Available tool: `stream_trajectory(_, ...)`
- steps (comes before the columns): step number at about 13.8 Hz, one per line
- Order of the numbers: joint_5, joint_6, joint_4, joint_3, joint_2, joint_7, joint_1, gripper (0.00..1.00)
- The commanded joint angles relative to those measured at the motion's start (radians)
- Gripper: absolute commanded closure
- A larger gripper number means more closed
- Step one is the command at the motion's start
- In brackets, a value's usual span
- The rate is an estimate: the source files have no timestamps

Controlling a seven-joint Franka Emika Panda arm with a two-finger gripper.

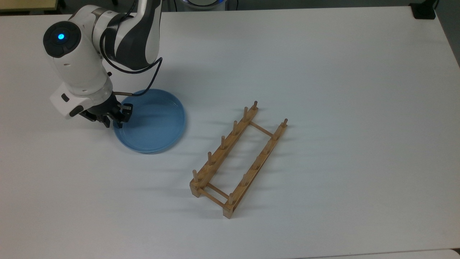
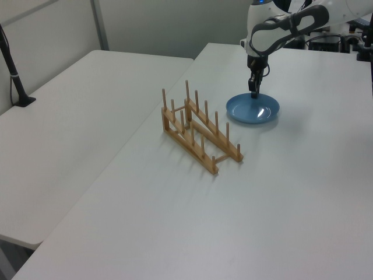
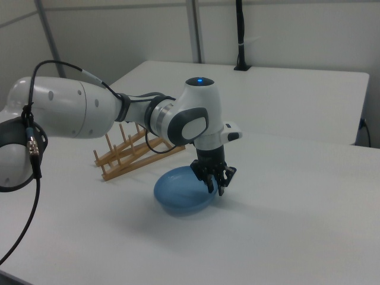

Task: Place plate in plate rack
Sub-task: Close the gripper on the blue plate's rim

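Note:
The light-blue plate (image 1: pixel 152 120) lies flat on the white table (image 1: pixel 323 72), at the top view's left. My gripper (image 1: pixel 113 124) points down over the plate's left rim, open, with one finger outside the rim and one inside it. Seen in the left view, the gripper (image 2: pixel 254 93) stands at the far edge of the plate (image 2: pixel 256 109). From the right view, the gripper (image 3: pixel 215 184) sits low at the near right rim of the plate (image 3: pixel 178 193). The wooden plate rack (image 1: pixel 222 151) stands with nothing in it, diagonally to the plate's right, pegs upright (image 2: pixel 192 147) (image 3: pixel 133 151).
My white arm (image 1: pixel 82 61) and its black cable rise behind the plate. A second white table (image 2: pixel 70 116) adjoins on the left view's left, with a black clamped post (image 2: pixel 13 67). A black object (image 1: pixel 422 10) sits at the top view's far right corner.

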Motion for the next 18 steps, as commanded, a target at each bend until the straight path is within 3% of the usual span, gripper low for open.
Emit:
stream_trajectory(1,0.032,-0.001,-0.015,-0.015,-0.017,-0.027,0.014,0.73)
stream_trajectory(8,0.032,-0.001,-0.017,-0.013,-0.018,-0.024,0.017,0.91)
stream_trajectory(18,0.034,-0.102,-0.014,-0.013,-0.104,-0.035,0.017,0.98)
